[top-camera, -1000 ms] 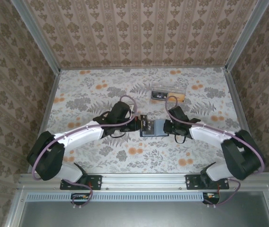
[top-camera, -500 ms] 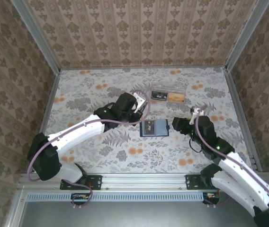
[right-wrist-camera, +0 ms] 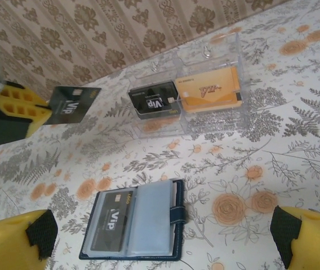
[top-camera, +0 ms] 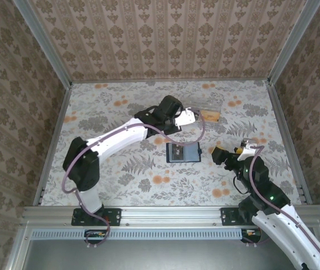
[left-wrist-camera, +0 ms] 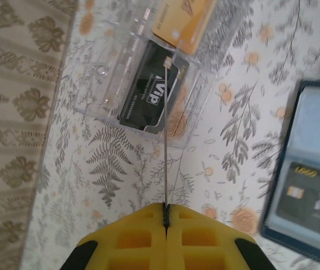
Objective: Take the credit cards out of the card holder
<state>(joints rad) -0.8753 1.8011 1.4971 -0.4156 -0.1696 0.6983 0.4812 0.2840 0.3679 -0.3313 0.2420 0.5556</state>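
Pinched tight, the left gripper's (left-wrist-camera: 165, 212) jaws hold a dark card (right-wrist-camera: 70, 105) edge-on at the clear box (left-wrist-camera: 108, 84), far centre. Nearer, mid-table (top-camera: 120, 185), the card holder (top-camera: 190, 152) lies open, a second card (right-wrist-camera: 110, 220) in its left pocket. Right of it, the right gripper (right-wrist-camera: 163, 228) stands spread wide, empty. Probably the drawn card is being deposited. Next comes letting go over the box, then pulling the second card.

My left arm (top-camera: 123, 135) slants across the middle of the worktop (top-camera: 98, 112). Its gripper (top-camera: 190, 117), pinching a dark card (right-wrist-camera: 70, 104), blocks the left end of the clear box (top-camera: 212, 115). The open card holder (top-camera: 182, 152) is uncovered from above. The right gripper (top-camera: 230, 153), jaws wide, stands just to its right. I see a bare strip between holder and box.
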